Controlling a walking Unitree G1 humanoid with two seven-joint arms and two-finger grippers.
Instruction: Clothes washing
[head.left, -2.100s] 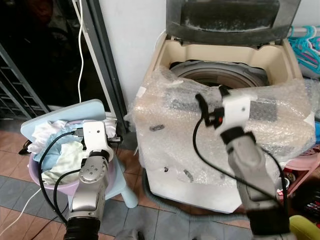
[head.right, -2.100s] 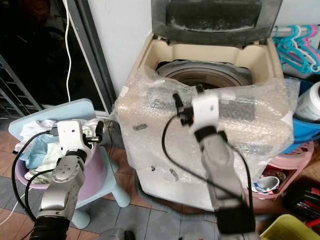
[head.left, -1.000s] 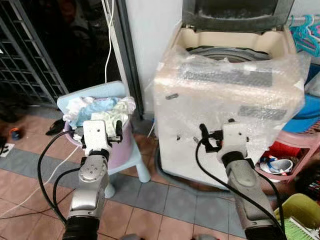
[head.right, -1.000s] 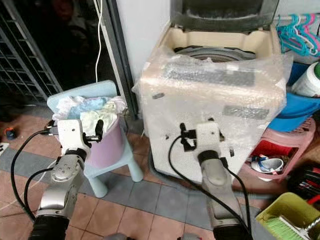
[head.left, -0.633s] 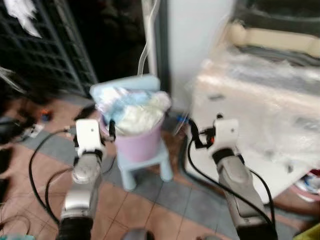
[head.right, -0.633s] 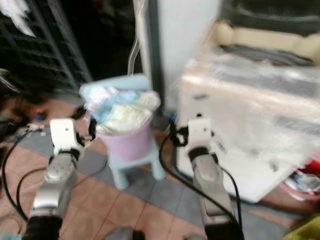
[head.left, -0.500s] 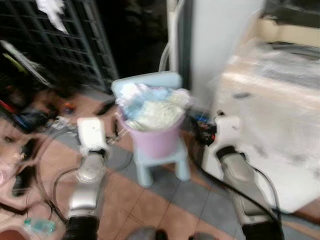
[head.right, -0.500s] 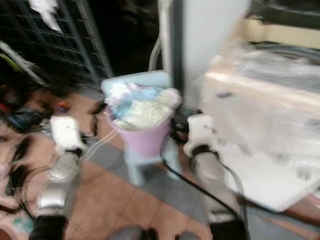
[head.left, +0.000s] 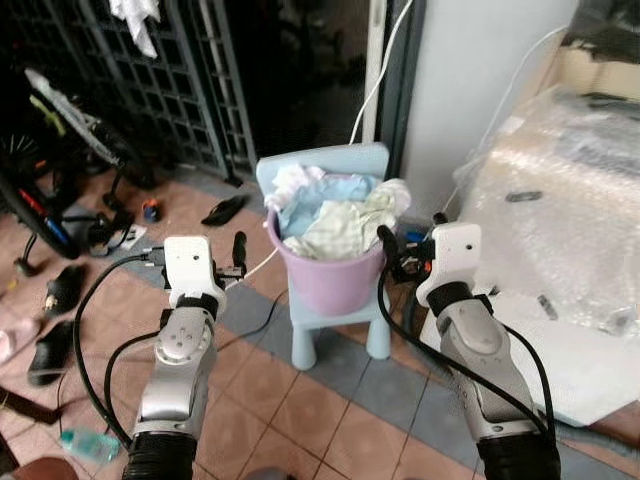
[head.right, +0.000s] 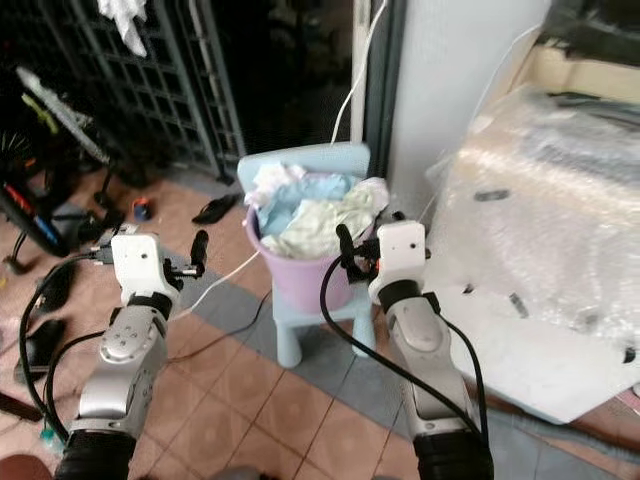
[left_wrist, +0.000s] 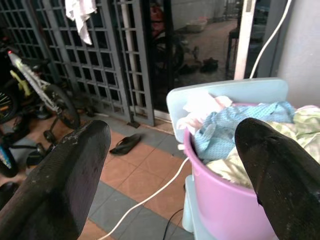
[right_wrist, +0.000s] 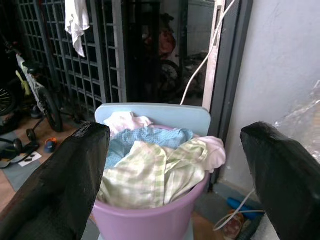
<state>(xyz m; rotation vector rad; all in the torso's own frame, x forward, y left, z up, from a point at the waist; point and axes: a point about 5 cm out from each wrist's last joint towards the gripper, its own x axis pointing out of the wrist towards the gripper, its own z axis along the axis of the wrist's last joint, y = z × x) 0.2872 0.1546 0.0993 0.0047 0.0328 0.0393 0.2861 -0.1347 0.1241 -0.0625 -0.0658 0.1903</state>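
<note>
Terracotta and grey floor tiles (head.left: 300, 400) run up to a dark metal grille gate (head.left: 150, 90) with a white cloth hung on it, and a bicycle (head.left: 60, 150) and loose sandals lie off to the robot's left. At the middle stands a pale blue child's chair (head.left: 335, 330), and on its seat sits a lilac bucket (head.left: 335, 285) heaped with clothes (head.left: 335, 215): white, light blue and pale green checked pieces that rise above the rim. A white cable (head.left: 375, 70) hangs down the door frame behind the chair. To the robot's right is the washing machine (head.left: 570, 210), wrapped in bubble wrap, its lid up at the edge of the picture. The left gripper (head.left: 238, 250) is held in the air to the left of the bucket, apart from it, its two black fingers (left_wrist: 65, 180) spread wide with nothing between them. The right gripper (head.left: 385, 240) hovers just beside the bucket's right rim, between bucket and machine, its fingers (right_wrist: 70, 180) likewise wide apart and empty, with the clothes framed between them in the wrist view.
</note>
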